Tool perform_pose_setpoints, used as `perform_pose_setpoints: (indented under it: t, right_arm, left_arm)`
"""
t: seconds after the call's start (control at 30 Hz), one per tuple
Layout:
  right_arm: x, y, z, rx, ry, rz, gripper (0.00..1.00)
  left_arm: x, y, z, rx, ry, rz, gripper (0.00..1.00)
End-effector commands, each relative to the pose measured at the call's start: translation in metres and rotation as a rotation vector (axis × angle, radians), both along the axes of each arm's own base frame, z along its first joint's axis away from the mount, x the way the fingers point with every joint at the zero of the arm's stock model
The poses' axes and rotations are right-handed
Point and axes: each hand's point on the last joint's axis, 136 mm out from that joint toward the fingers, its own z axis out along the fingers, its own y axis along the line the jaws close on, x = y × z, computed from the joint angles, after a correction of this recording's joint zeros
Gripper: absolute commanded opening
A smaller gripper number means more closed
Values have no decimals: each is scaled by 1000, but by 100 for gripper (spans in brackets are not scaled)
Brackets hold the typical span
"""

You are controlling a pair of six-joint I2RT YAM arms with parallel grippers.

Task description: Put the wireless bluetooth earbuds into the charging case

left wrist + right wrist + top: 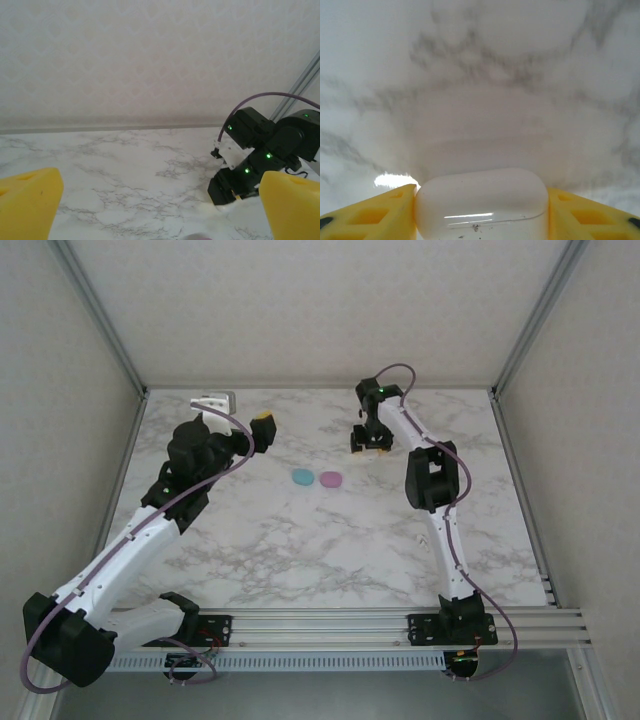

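A white, rounded charging case (480,200) sits between the yellow fingers (380,215) of my right gripper (481,220), and both fingers press against its ends. This gripper (369,443) points down at the marble table near the back centre. My left gripper (264,421) hovers over the back left of the table. It (160,210) is wide open with nothing between its fingers and faces the right arm (260,155). A teal oval case (302,477) and a pink oval case (331,479) lie side by side mid-table, apart from both grippers. The earbuds are out of view.
A white boxy camera mount sits on my left arm's wrist at the back left. The marble table (300,550) is framed by aluminium posts and side walls. The arms' rail (330,625) runs along the near edge.
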Motion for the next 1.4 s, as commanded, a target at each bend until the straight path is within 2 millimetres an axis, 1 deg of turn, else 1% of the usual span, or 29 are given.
perform_pose_setpoints:
  t: [0.0, 0.13, 0.37, 0.43, 0.57, 0.63, 0.77, 0.87, 0.97, 1.07, 1.2, 1.27, 1.37]
  right_arm:
    - [-30, 5, 30, 38, 14, -78, 57]
    - [-65, 7, 31, 48, 43, -148, 58]
    - [-125, 13, 22, 23, 93, -188, 59]
    - [-137, 13, 22, 13, 88, -200, 59]
    - [-161, 22, 22, 32, 99, -229, 59]
    - [-171, 20, 20, 12, 98, -272, 59]
    - [-187, 20, 10, 42, 100, -396, 58]
    - [-196, 21, 6, 69, 104, -441, 58]
    - [-203, 27, 3, 99, 124, -447, 58]
    - [-211, 29, -1, 88, 144, -441, 58]
    - [-219, 33, -3, 91, 165, -435, 61]
    - [-222, 36, -3, 96, 177, -433, 64]
    - [-230, 45, -1, 148, 210, -438, 69]
  left_arm:
    - [-2, 3, 15, -39, -17, -3, 100]
    - [-2, 5, 14, -39, -19, 4, 100]
    - [0, 7, 10, -38, -13, 6, 100]
    - [1, 7, 8, -39, -10, 2, 100]
    - [4, 6, 6, -47, -5, -2, 100]
    - [5, 5, 5, -50, 0, -5, 100]
    - [7, 5, 3, -57, 5, -2, 100]
    - [7, 5, 2, -61, 9, 0, 100]
    - [8, 6, 0, -60, 12, 2, 100]
    - [9, 6, -2, -62, 19, 6, 100]
    - [10, 7, -2, -76, 17, 16, 100]
    - [11, 7, -2, -81, 15, 17, 100]
    - [13, 7, -3, -78, 22, 20, 100]
